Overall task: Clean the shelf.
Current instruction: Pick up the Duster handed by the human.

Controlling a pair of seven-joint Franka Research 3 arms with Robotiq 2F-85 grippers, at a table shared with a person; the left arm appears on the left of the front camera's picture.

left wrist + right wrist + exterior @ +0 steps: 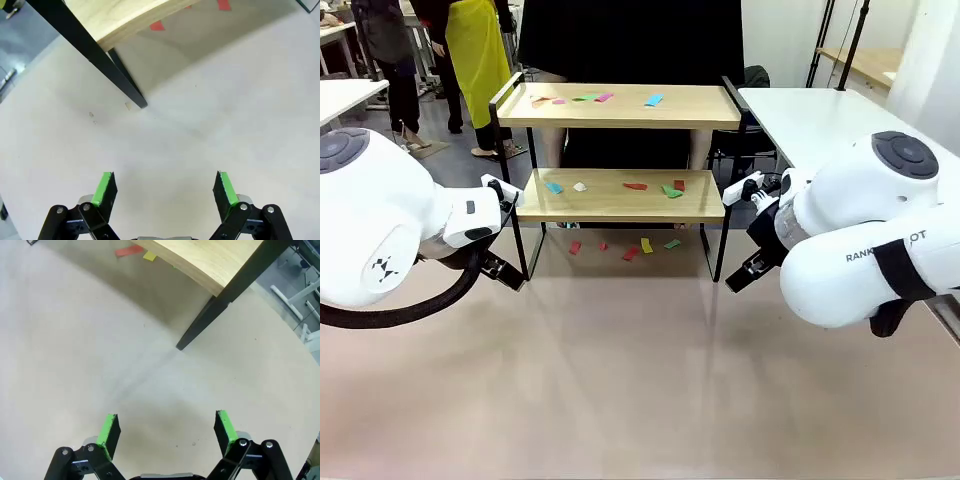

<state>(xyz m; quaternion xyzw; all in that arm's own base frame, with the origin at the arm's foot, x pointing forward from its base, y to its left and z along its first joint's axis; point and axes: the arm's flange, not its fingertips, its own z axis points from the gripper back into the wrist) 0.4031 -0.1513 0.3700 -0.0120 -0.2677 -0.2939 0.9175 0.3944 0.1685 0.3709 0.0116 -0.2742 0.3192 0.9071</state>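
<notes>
The shelf (620,195) stands at the back edge of the table, two light wooden boards in a thin black frame. Several coloured paper scraps (590,97) lie on its top board, more scraps (636,186) on the lower board, and others on the table beneath (630,252). My left gripper (503,268) hangs by the shelf's front left leg (122,80); in the left wrist view it (165,187) is open over bare table. My right gripper (745,272) is beside the front right leg (207,320), likewise open (166,430) and holding nothing. Red scraps (157,26) and a yellow scrap (149,256) show under the lower board.
A person in black stands right behind the shelf (630,40). A white table (820,120) adjoins at the back right, another (340,95) at the far left. The beige tabletop (620,380) in front of the shelf is open room.
</notes>
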